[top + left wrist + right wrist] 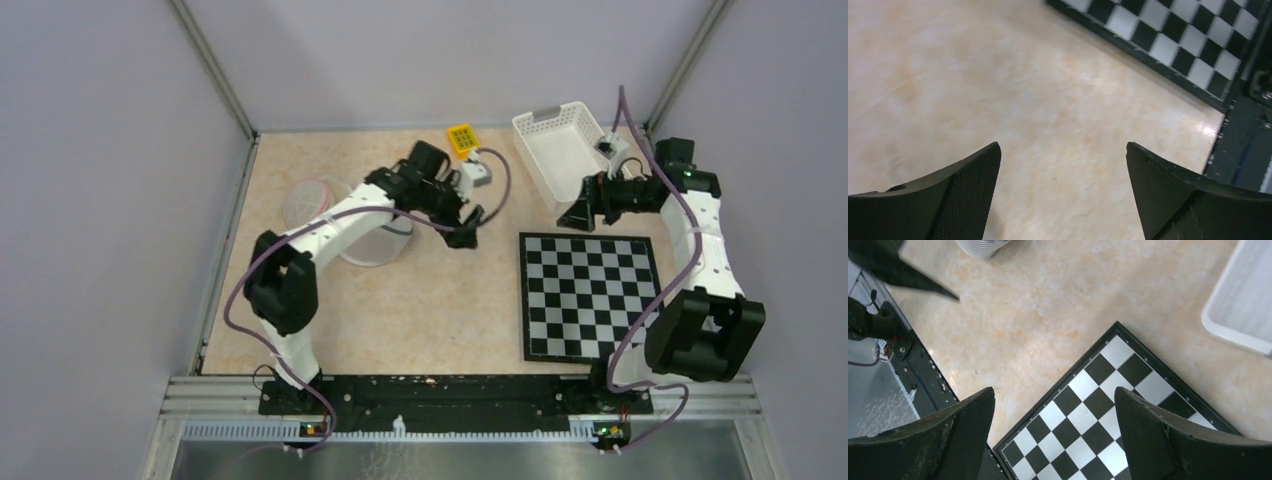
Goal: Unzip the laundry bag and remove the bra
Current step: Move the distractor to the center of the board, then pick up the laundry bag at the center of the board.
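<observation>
- Left gripper [467,228]: jaws spread wide, nothing between them. It hangs over bare table [430,310] near the middle of the work area. In the left wrist view [1063,147] only tabletop shows between the fingers.
- Right gripper [578,212]: jaws likewise spread and holding nothing. It sits between the white basket [560,155] and the far edge of the chessboard [590,295]. The right wrist view [1054,390] shows it above a corner of that board.
- Laundry bag [310,200]: a round, see-through mesh pouch on the left part of the table. It lies partly under the left arm's forearm and well apart from both grippers. Its edge shows at the top of the right wrist view [979,246].
- Bra: cannot be made out through the mesh. The state of the zip cannot be told either.
- Yellow block [461,138]: lies at the far edge of the table, left of the basket.
- Chessboard: flat on the right part of the table.
</observation>
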{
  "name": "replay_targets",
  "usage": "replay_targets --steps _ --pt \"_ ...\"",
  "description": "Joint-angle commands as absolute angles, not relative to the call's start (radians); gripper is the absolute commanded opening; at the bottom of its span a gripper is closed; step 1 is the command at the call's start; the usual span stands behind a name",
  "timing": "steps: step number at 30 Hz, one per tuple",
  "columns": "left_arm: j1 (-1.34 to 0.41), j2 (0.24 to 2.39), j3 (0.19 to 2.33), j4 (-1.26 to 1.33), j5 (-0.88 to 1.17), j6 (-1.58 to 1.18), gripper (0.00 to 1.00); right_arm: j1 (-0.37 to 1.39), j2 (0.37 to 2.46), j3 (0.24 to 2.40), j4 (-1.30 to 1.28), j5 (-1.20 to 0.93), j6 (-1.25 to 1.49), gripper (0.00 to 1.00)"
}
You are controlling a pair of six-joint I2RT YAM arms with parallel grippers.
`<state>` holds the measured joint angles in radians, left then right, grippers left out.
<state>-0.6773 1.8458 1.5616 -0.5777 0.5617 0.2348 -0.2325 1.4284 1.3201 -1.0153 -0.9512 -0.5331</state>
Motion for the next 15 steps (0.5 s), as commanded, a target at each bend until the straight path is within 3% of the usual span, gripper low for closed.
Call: replay_targets --steps 1,7,15 --pt "-0.51 1.717 1.553 -0.665 0.438 0.298 0.99 -0.121 1.395 1.334 -0.887 -0.881 -0.425 0.88" --pt "-0.304 1.678 1.537 -0.66 0.212 0.235 0.99 -0.007 1.413 1.307 -0.81 -0.839 -0.368 0.88" --pt "-0.204 1.62 1.401 -0.534 0.173 0.087 0.99 0.053 1.38 1.245 -0.74 -0.814 -0.334 0.88"
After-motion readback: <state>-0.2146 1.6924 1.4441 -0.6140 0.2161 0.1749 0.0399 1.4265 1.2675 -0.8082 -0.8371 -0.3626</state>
